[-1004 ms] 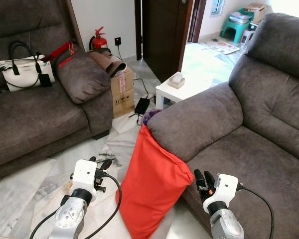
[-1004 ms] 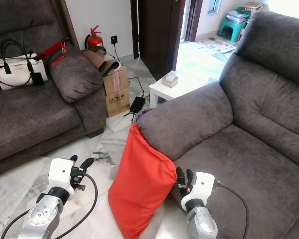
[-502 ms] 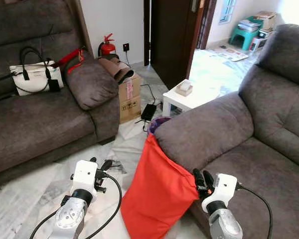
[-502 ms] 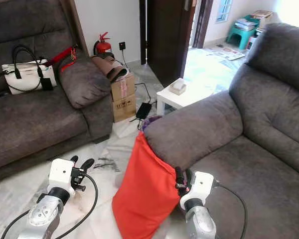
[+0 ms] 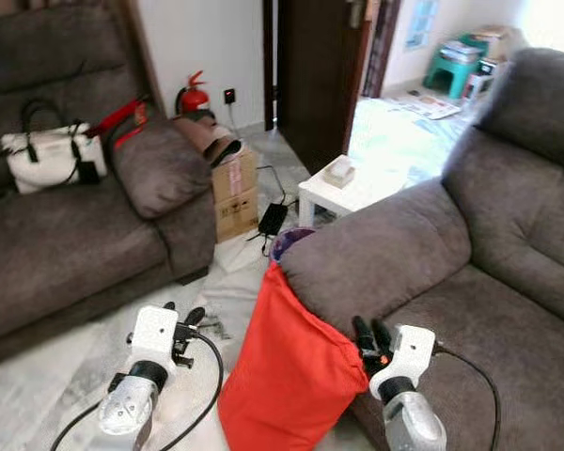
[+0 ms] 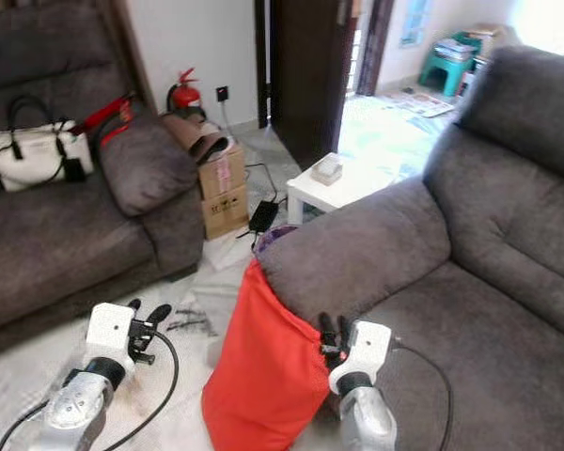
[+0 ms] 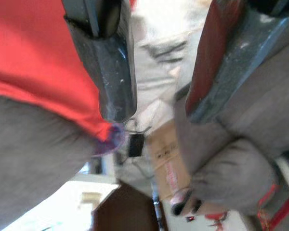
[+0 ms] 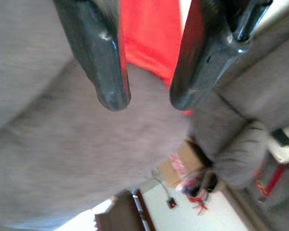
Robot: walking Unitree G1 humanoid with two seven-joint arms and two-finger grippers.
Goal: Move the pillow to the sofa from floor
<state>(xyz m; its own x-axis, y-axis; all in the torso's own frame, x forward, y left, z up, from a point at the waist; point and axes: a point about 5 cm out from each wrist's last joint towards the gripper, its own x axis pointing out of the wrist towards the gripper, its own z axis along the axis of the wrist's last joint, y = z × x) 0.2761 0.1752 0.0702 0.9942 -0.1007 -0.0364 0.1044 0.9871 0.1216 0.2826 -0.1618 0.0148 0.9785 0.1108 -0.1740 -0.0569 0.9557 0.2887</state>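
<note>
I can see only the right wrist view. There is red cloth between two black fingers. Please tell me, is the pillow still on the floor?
Observer: Yes. The red pillow stands on the floor, leaning against the armrest of the right sofa.
Operator: Is the right gripper holding it?
Observer: No. The right gripper is open, beside the pillow's upper corner.
Operator: And the other arm?
Observer: The left gripper is open too, on the pillow's other side and apart from it.

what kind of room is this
Most likely a home living room: two grey fabric sofas stand at right angles to each other on a pale marble floor, with a small white side table by an open doorway.
</note>
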